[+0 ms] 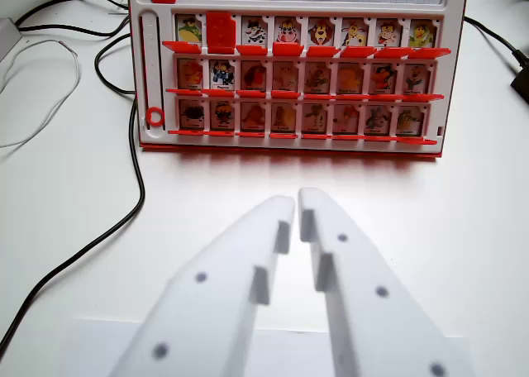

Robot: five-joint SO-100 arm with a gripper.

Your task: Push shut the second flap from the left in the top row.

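In the wrist view, the white gripper (297, 198) fills the lower middle of the picture, its two broad fingers (248, 253) reaching up and away from the camera. The tips stand almost together, with only a thin gap between them, and nothing is held there. They hang over the bare white table (463, 228), well short of the game board.

The red and white game board (293, 71) lies across the top of the view, its near red edge facing the gripper. It carries three rows of small picture windows showing cartoon animal faces, eight to a row, all but one with a red flap lying open below it. In the top row, the second flap from the left (221, 31) shows as a solid red rectangle covering its window, unlike its neighbours, whose pictures are all visible. It sits up and to the wrist view's left of the gripper tips, well apart from them. At the board's left side runs a long white slot with a red ring (154, 116) near its lower end.

A black cable (136, 178) curves down the table from the board's left side toward the lower left corner. A thin white cable (45, 116) loops at the far left.
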